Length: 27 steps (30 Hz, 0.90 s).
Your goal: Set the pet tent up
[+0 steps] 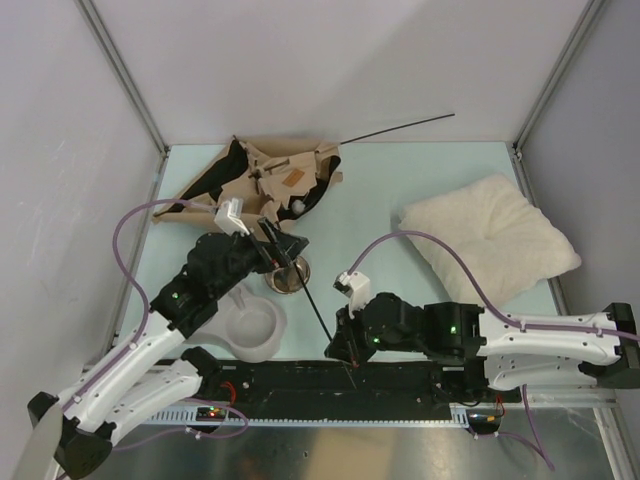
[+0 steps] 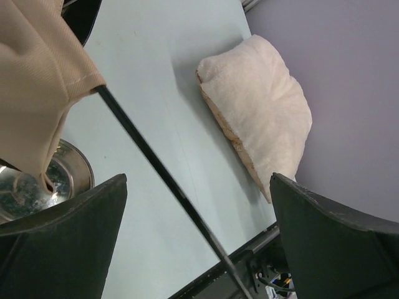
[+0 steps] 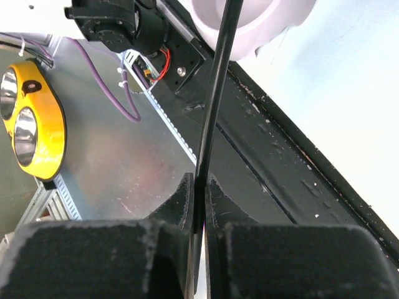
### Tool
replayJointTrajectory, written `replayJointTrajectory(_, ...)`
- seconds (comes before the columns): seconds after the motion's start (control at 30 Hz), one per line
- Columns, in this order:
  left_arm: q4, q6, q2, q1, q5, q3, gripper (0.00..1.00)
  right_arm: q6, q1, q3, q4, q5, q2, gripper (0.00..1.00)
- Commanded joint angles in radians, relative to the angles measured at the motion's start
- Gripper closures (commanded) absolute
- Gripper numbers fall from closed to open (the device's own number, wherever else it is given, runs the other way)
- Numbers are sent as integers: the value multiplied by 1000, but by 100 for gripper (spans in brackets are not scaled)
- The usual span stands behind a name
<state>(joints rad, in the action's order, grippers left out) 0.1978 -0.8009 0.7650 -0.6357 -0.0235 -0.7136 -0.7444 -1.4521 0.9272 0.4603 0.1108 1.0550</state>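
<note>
The pet tent (image 1: pixel 268 178) lies collapsed at the back left, tan fabric with black lining and a brown label patch. One thin black pole (image 1: pixel 305 290) runs from its front edge to my right gripper (image 1: pixel 347 360), which is shut on the pole's near end (image 3: pixel 215 93); the fingers (image 3: pixel 181 202) pinch it. My left gripper (image 1: pixel 282 250) is open beside the tent's front edge, its jaws on either side of the pole (image 2: pixel 156 165) without touching it. Tan fabric (image 2: pixel 31 81) hangs at the upper left of the left wrist view. A second pole (image 1: pixel 400 127) sticks out to the back right.
A cream fluffy pillow (image 1: pixel 490 235) lies at the right, also in the left wrist view (image 2: pixel 262 112). The grey double pet bowl (image 1: pixel 255 325) with a steel dish (image 1: pixel 287 277) sits under the left arm. A black rail (image 1: pixel 400 375) lines the near edge.
</note>
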Motion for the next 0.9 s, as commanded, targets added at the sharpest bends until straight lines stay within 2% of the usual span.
replayJointTrajectory(0.0, 13, 78, -39, 0, 9, -1, 0, 0, -1, 55, -63, 104, -54, 100)
replayJointTrajectory(0.17, 29, 141, -120, 0, 55, 9, 0, -25, 4, 53, -93, 173, -89, 100)
replayJointTrajectory(0.4, 46, 167, -342, 1, -198, 115, 0, -60, 16, 54, -162, 232, -139, 100)
replayJointTrajectory(0.5, 54, 182, -399, 1, -247, 148, 0, -84, 29, 55, -194, 220, -140, 100)
replayJointTrajectory(0.7, 52, 227, -369, 1, -220, 205, 0, -168, 51, 54, -231, 201, -133, 100)
replayJointTrajectory(0.87, -119, 266, -243, 0, -150, 270, 6, -214, 85, 70, -241, 168, -130, 100)
